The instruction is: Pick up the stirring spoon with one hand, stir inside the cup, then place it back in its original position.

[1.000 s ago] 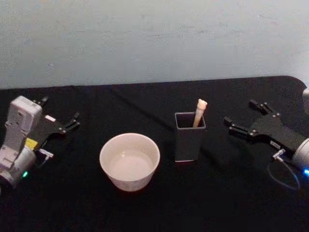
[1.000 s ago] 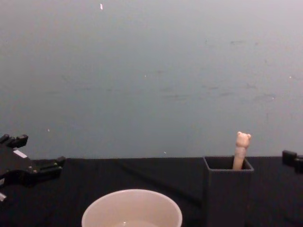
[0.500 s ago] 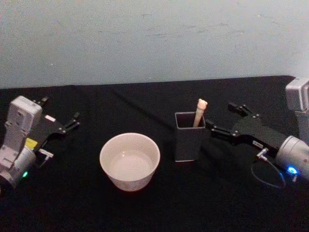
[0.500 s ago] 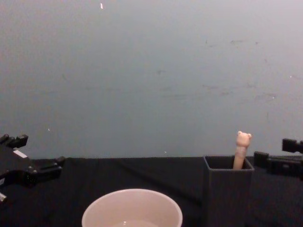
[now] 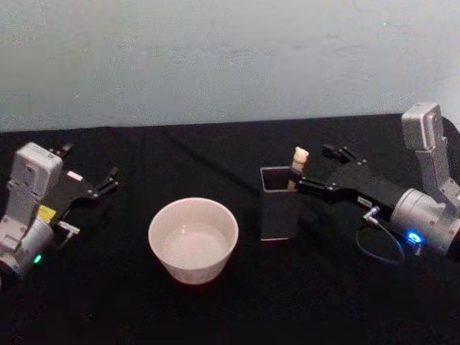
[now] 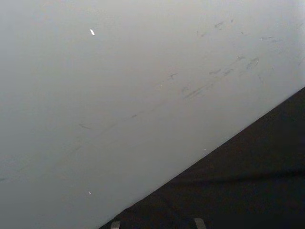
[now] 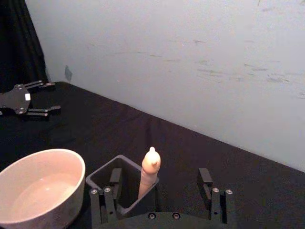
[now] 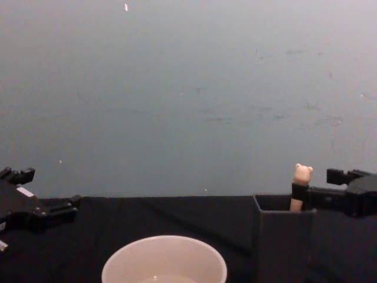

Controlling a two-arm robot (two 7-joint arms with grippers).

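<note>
Right pincer (image 5: 314, 167) was set wide, one finger on each side of the spoon (image 5: 298, 162). In the right wrist view a gap showed between each finger (image 7: 115, 179) and the handle. In the chest view the near fingertip overlapped the handle, so contact could not be judged there.

The spoon leaned in the dark grey holder (image 5: 280, 212), with its neck and bowl hidden inside. The cup (image 5: 192, 241) stood near the holder, to its left, on the black counter (image 5: 215, 309). The chest view cut off the cup's lower part.

Left pincer (image 5: 90, 165), fingers apart, rested at the counter's left side.
</note>
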